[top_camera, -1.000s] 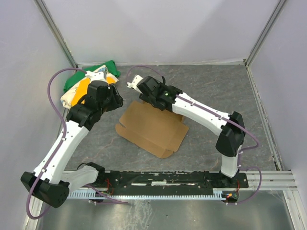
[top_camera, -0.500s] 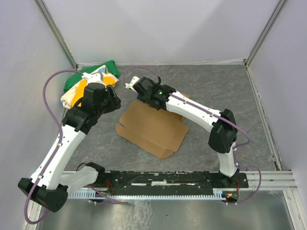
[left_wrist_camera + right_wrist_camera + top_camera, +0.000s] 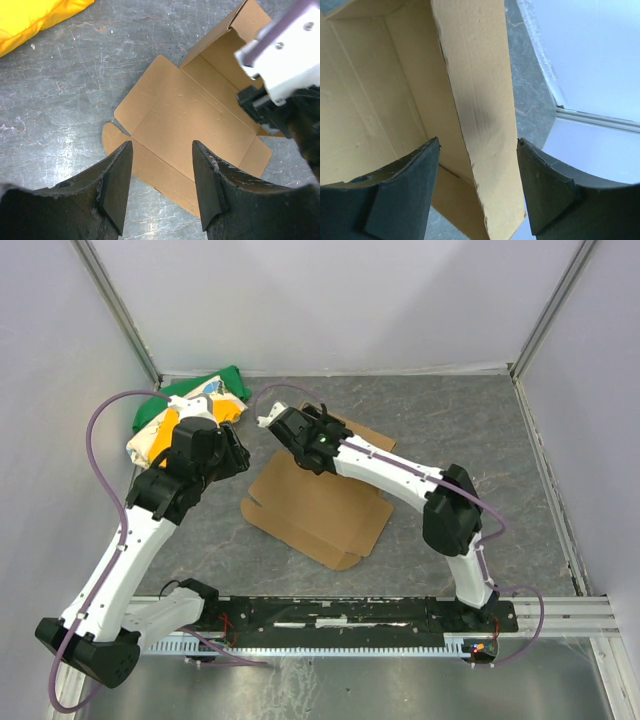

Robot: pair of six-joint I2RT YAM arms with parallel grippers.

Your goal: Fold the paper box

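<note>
The paper box is a brown cardboard sheet lying mostly flat in the middle of the table, with its far flaps raised. My left gripper hovers open and empty above its left edge. In the left wrist view the box lies below the left gripper. My right gripper is at the box's far left corner. In the right wrist view the right gripper is open, with an upright cardboard flap standing between its fingers.
A green, yellow and white cloth bundle lies at the back left, just behind my left arm; its yellow part shows in the left wrist view. White walls close in the grey table on three sides.
My right gripper has turned slightly at the box's far edge, uncovering the raised flap at the back right. My left arm has shifted slightly left.
</note>
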